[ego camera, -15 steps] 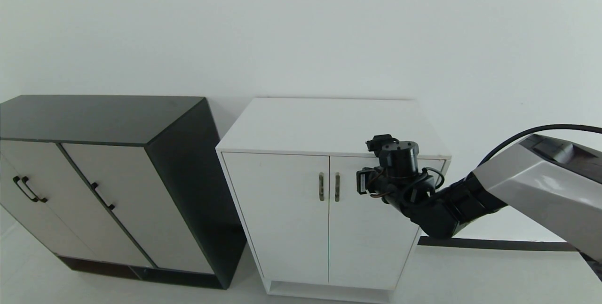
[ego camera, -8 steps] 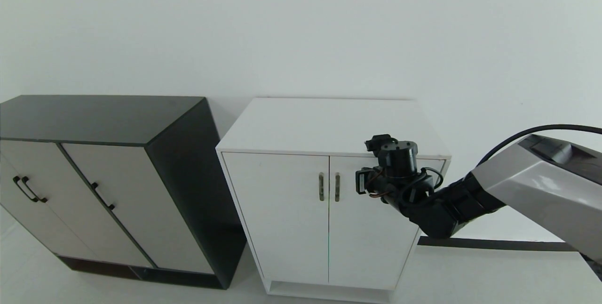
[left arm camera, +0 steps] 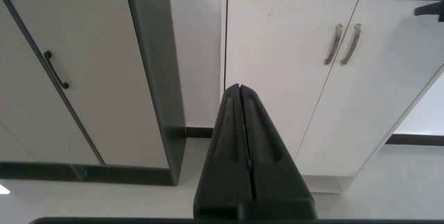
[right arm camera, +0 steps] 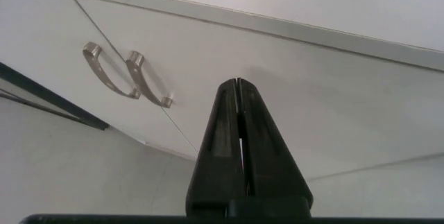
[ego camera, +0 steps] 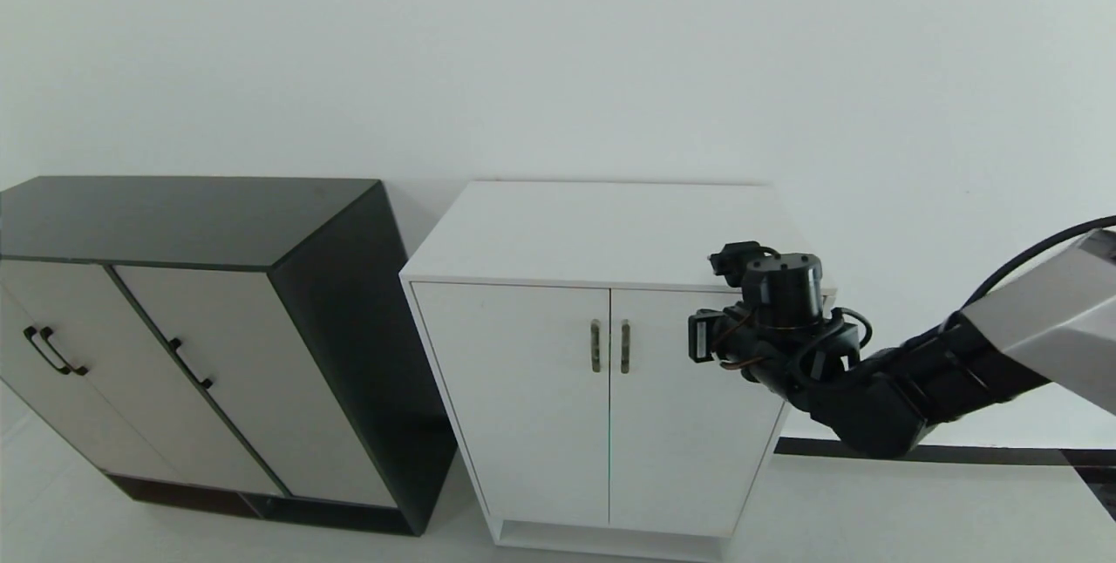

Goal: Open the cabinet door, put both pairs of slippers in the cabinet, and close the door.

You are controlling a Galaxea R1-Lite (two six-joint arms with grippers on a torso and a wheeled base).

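The white cabinet [ego camera: 610, 232] stands against the wall with both doors closed. Its two metal handles [ego camera: 610, 345] sit side by side at the centre seam. My right arm's wrist [ego camera: 776, 319] hangs in front of the right door's upper part, to the right of the handles. In the right wrist view my right gripper [right arm camera: 239, 82] is shut on nothing, its tip close to the right door [right arm camera: 312, 92], with the handles [right arm camera: 128, 78] off to one side. My left gripper [left arm camera: 239, 87] is shut and empty, held back from the white cabinet [left arm camera: 291, 78].
A dark cabinet [ego camera: 192, 223] with grey doors and black handles stands just left of the white one, with a narrow gap between them. A black strip [ego camera: 915, 451] runs along the wall base on the right. Pale floor lies in front.
My right arm has shifted to the right, moving its wrist farther from the handles. The cabinet doors have stayed closed.
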